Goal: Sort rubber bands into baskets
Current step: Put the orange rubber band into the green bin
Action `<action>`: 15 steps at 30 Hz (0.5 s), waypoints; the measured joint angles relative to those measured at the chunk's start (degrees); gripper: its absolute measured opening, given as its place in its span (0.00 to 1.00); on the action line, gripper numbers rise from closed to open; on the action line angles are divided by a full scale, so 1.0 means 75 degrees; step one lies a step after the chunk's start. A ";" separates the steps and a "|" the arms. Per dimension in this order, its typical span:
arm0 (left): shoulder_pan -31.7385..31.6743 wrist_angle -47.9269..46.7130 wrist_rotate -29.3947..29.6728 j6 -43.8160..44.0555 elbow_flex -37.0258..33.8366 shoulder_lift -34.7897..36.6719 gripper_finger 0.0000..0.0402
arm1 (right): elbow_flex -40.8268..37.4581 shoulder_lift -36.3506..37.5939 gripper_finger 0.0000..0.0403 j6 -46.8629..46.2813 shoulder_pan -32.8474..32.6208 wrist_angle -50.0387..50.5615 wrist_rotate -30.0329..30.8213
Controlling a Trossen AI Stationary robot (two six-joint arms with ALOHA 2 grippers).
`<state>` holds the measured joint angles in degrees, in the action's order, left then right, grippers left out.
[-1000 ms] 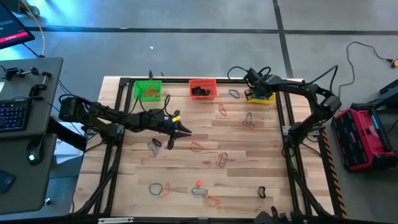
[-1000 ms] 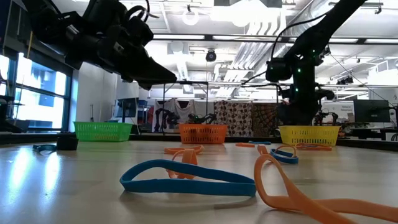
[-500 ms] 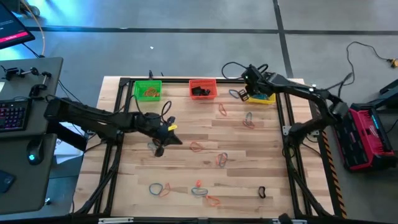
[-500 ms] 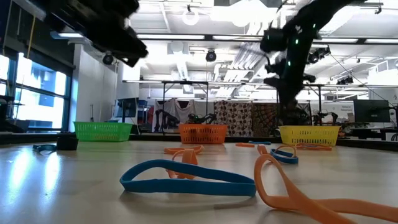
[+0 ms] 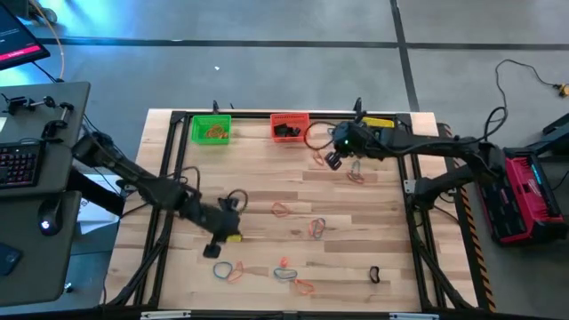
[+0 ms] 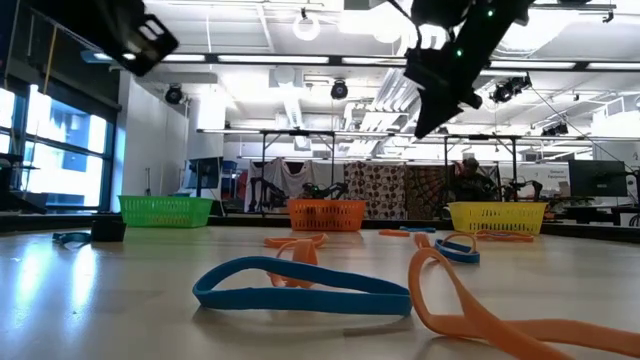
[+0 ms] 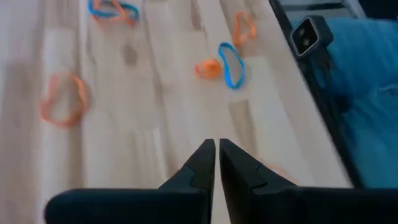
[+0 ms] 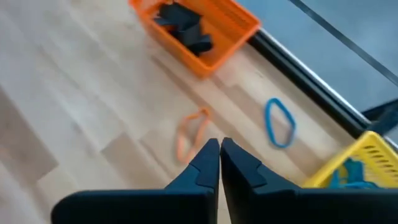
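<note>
Peering past the right gripper's [image 8: 219,144] pressed-together jaws, black bands fill the red-orange basket [image 8: 233,30], hidden in the low view.

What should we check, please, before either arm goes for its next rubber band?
1. Left tool empty: ok, shut on nothing.
2. Right tool empty: ok, shut on nothing.
3. Tools open for a pick: not ok, both shut.
4. Band near right tool: ok, orange band lies just ahead.
5. Red-orange basket holds black bands: ok.
6. Table cleared: not ok, blue band and others lie loose.
</note>
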<state>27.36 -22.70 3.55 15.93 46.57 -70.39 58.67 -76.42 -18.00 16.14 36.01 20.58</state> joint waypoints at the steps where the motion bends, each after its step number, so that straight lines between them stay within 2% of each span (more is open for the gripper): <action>1: 0.0173 -0.0095 0.0102 0.0350 0.0114 -0.0130 0.05 | 0.0000 -0.0007 0.01 -0.0055 -0.0143 -0.0009 0.0037; 8: 0.0903 -0.0588 0.0221 0.2455 0.0424 -0.1164 0.17 | 0.0000 -0.0009 0.00 -0.0407 -0.0955 -0.0043 0.0461; 15: 0.1130 -0.0639 0.0199 0.3393 0.0553 -0.2008 0.27 | 0.0000 -0.0012 0.00 -0.0415 -0.1505 -0.0114 0.0899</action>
<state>35.83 -27.49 5.04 41.37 50.72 -85.45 58.67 -76.51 -21.11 4.85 35.16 27.32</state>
